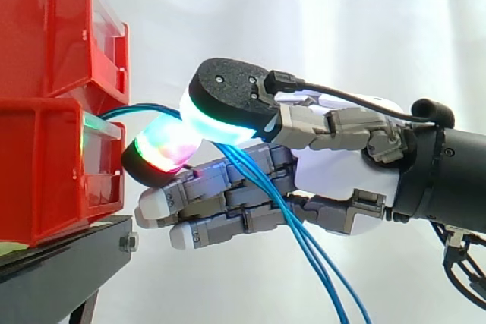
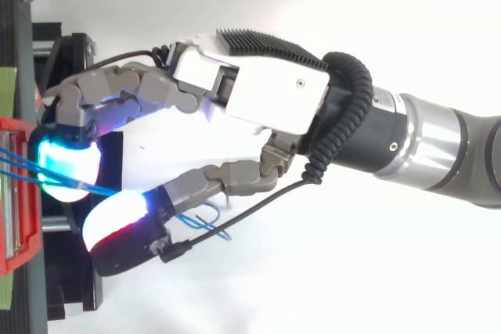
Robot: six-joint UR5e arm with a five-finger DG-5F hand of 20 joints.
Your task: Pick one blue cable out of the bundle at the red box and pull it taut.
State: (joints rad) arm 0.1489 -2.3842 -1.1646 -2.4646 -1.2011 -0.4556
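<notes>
Thin blue cables (image 1: 311, 256) come out of the front of the lower red bin (image 1: 45, 180), arch to the right and hang down in three strands below the hand. The hand (image 1: 342, 172) reaches in from the right, level with that bin. A cyan-glowing pad (image 1: 220, 115) presses from above and a red-green pad (image 1: 163, 149) from below, with the cables pinched between them just off the bin's front. The other fingers lie straight underneath. From above, the cables (image 2: 16, 163) run from the bin's edge in between the two glowing pads of the hand (image 2: 266, 99).
A second red bin (image 1: 53, 28) is stacked on the lower one. Both stand on a black stand (image 1: 68, 259) at the left. A white curtain hangs behind. A slack loop of blue cable (image 2: 210, 226) lies below the fingers.
</notes>
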